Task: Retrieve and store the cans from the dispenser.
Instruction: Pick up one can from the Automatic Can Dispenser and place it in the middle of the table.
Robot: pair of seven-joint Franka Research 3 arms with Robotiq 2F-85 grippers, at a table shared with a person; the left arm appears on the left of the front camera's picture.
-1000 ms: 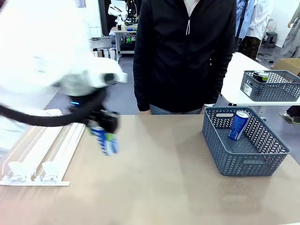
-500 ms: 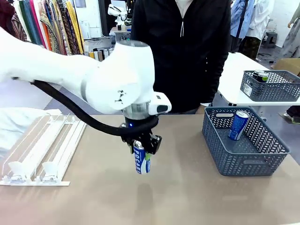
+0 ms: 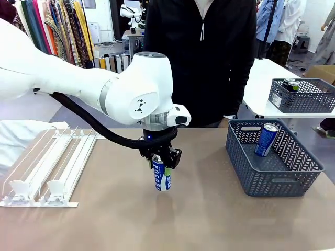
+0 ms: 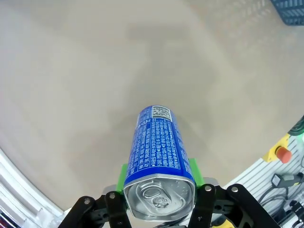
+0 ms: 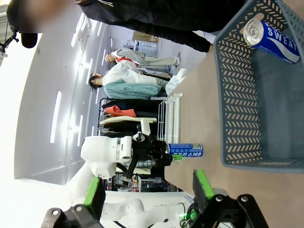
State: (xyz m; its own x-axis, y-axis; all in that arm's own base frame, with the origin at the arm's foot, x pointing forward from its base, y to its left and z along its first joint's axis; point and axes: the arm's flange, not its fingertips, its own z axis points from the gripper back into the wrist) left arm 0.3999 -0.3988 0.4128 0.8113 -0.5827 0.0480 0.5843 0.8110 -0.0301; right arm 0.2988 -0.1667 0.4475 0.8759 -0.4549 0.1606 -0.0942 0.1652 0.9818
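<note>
Your left hand (image 3: 160,161) gripped a blue can (image 3: 161,175) by its top, upright over the surface (image 3: 199,219).
You held a stiff, smooth, likely slippery can; the pads (image 4: 124,172) sat either side just under its rim. Your right hand (image 5: 147,186) was open.

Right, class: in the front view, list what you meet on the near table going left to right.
The dispenser → the blue can in the left gripper → the grey basket holding another blue can.

Blue can (image 3: 162,177) upright mid-table, another (image 3: 266,139) in basket, dispenser (image 3: 47,166) left
</note>
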